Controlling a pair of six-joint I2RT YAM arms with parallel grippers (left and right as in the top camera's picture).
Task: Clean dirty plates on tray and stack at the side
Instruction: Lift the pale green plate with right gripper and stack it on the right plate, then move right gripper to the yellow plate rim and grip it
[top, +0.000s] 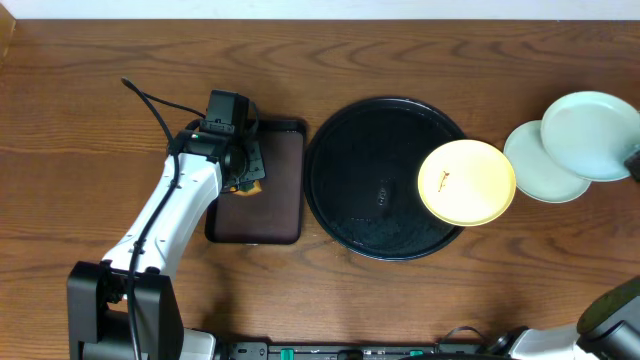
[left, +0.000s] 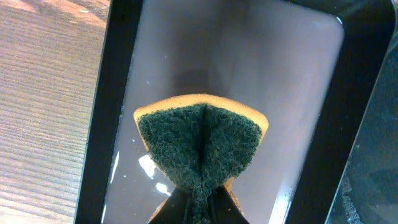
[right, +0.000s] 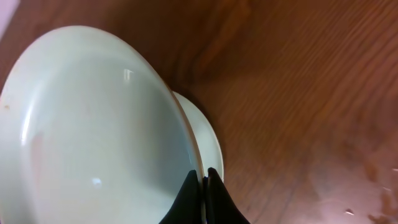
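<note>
Now, likely stacking, the right hand (right: 203, 180) pinches a mint plate (right: 93, 124) over the second mint plate (top: 540, 168) beside the tray (top: 370, 125); the left hand (left: 198, 200), clamping a sponge (left: 200, 146), should next scrub the yellow plate (top: 466, 182) at that tray's edge.
</note>
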